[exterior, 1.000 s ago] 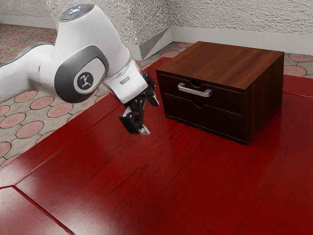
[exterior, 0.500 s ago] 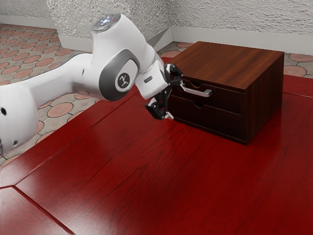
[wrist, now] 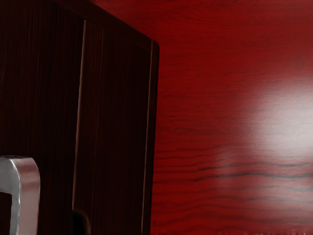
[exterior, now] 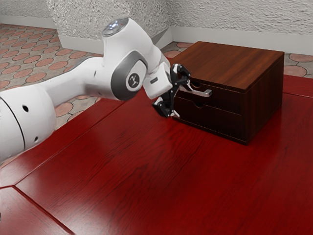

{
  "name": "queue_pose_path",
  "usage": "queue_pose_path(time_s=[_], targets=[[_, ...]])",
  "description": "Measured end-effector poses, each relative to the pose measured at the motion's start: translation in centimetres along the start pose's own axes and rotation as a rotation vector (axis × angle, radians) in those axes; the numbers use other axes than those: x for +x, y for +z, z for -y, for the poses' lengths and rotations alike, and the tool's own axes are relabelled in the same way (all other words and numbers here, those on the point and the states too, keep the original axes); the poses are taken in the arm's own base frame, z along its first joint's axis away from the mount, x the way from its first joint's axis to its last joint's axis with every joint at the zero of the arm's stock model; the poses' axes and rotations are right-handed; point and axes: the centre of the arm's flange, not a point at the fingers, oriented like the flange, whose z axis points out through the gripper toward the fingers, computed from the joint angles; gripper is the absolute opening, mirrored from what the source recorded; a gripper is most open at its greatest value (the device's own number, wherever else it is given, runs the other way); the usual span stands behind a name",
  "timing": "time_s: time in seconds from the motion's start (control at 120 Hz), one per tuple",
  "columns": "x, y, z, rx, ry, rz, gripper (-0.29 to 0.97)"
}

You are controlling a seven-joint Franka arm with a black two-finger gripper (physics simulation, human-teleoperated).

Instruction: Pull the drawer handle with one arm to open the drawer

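A dark wooden cabinet [exterior: 230,61] with two drawers stands at the back right of the red table. The top drawer [exterior: 226,99] sits flush with the cabinet front and carries a silver handle [exterior: 198,91]. My black gripper [exterior: 169,112] hangs at the cabinet's front corner on the exterior view's left. It is just below and beside that end of the handle, fingers apart and holding nothing. In the wrist view the handle's end [wrist: 22,182] lies close to the hand against the dark drawer front [wrist: 54,98].
The red table [exterior: 161,176] stretches in front of the cabinet. The lower drawer [exterior: 211,117] has only a notch, no handle. Tiled floor [exterior: 34,68] and a rough white wall lie behind the arm.
My arm has swung toward the exterior view's right, carrying the gripper from the open table up to the cabinet's front corner beside the handle. The drawer has not moved.
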Motion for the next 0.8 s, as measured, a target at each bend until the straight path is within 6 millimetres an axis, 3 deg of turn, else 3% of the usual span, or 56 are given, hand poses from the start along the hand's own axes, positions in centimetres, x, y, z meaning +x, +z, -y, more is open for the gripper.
queue_pose_path(time_s=[0.208,0.508,0.8], targets=[[-1.2,1.5,1.4,0.011,0.001,-0.004,0.68],[-2.2,1.9,1.4,0.006,0.003,-0.007,0.68],[-2.3,3.5,1.6,-0.004,0.006,-0.017,0.68]])
